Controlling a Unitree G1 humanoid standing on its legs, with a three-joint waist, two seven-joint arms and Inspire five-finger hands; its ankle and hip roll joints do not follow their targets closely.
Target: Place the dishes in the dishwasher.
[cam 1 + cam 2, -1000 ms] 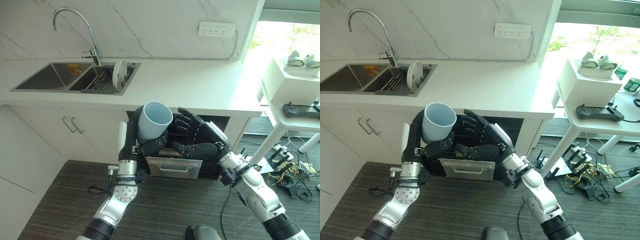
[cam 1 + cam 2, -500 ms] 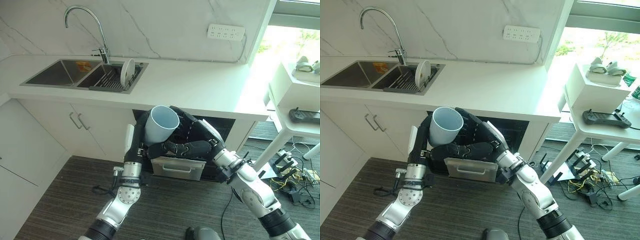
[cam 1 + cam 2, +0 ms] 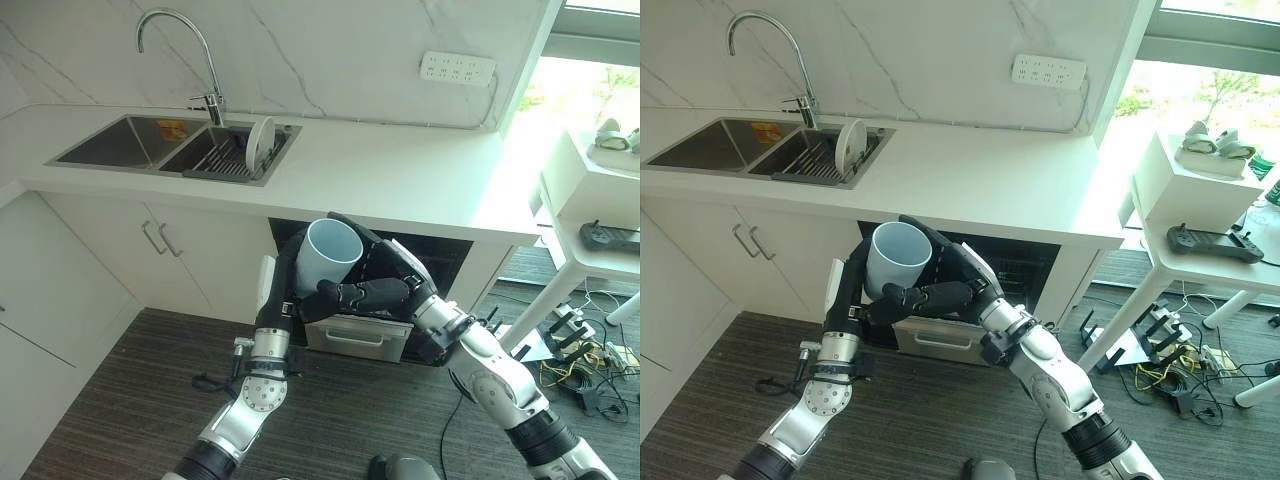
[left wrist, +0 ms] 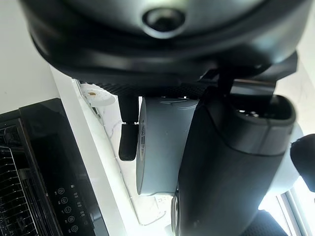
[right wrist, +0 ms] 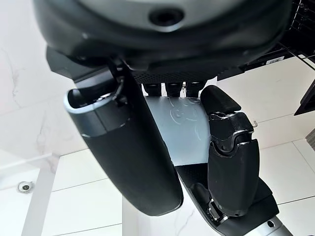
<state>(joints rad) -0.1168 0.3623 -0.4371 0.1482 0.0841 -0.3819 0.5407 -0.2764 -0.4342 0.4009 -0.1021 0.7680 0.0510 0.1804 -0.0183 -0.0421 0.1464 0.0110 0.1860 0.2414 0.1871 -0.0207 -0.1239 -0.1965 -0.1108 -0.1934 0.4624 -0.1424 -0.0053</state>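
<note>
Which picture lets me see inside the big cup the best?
The left eye view: the cup tips its open mouth at the camera, held between the left hand and right hand. The right eye view shows nearly the same. Both wrist views show its outer wall behind fingers.

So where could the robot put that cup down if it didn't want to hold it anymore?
The white countertop is bare between the sink and the window end. The sink's rack is mostly empty, with a plate standing in it. Both the left hand and right hand hold the cup before the open dishwasher.
</note>
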